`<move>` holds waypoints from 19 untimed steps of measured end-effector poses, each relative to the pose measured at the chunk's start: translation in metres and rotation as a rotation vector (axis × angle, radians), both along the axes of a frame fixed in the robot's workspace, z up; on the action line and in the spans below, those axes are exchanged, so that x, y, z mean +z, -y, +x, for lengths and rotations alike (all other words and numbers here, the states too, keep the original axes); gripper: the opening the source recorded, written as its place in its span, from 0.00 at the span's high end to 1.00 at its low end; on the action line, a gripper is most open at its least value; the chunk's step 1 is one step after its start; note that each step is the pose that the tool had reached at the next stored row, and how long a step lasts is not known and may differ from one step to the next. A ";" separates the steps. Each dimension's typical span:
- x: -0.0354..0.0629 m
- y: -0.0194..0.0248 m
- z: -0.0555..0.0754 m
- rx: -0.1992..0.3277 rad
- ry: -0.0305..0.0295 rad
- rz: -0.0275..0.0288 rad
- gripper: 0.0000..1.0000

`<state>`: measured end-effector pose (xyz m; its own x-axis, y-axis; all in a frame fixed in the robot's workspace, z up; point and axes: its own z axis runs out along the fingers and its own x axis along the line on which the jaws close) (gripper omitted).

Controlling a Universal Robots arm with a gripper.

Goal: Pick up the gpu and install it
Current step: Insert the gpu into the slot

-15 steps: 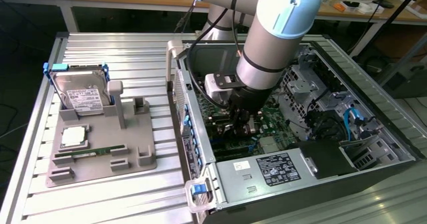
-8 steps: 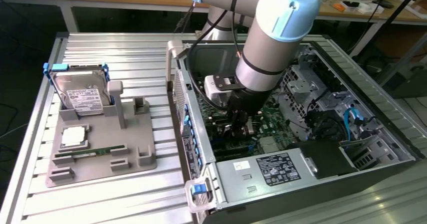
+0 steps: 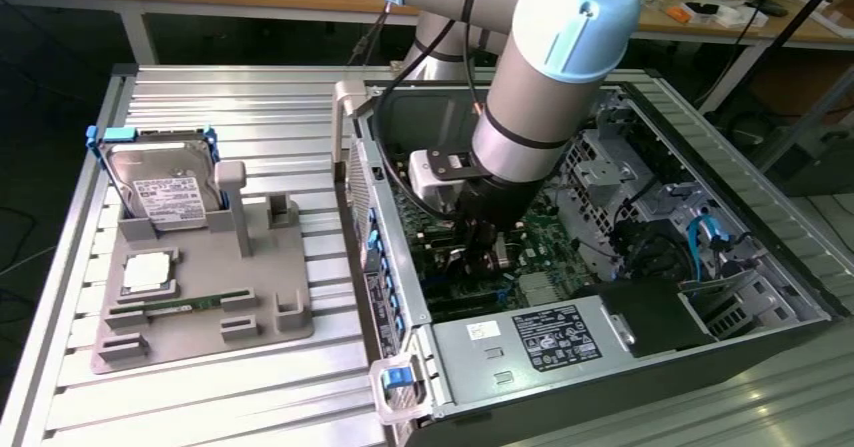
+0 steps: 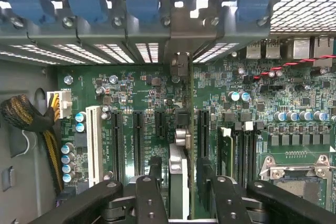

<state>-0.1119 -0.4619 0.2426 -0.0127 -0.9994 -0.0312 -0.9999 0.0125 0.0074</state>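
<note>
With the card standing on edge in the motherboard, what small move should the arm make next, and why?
Probably a short straight lift away from the board. In the wrist view the thin dark GPU card stands upright in a slot of the green motherboard, and the gripper straddles it with gaps at both jaws, so it appears released.

Gpu [image 4: 178, 182], thin dark card seen edge-on, upright in motherboard slot, silver bracket at case rear

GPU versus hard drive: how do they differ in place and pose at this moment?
The GPU stands on edge on the motherboard inside the case; the hard drive leans in the grey holder outside it. The GPU shows a thin edge; the hard drive shows its broad labelled face. Neither lies flat.
</note>
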 end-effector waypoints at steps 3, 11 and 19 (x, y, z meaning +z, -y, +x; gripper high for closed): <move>0.0000 0.0000 0.000 0.000 0.0000 0.0000 0.60; 0.0134 -0.0002 0.000 0.000 0.0006 0.0000 0.60; 0.0330 -0.0002 0.000 0.000 0.0024 0.0000 0.60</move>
<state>-0.1119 -0.4617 0.2756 -0.0126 -0.9994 -0.0312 -0.9999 0.0124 0.0051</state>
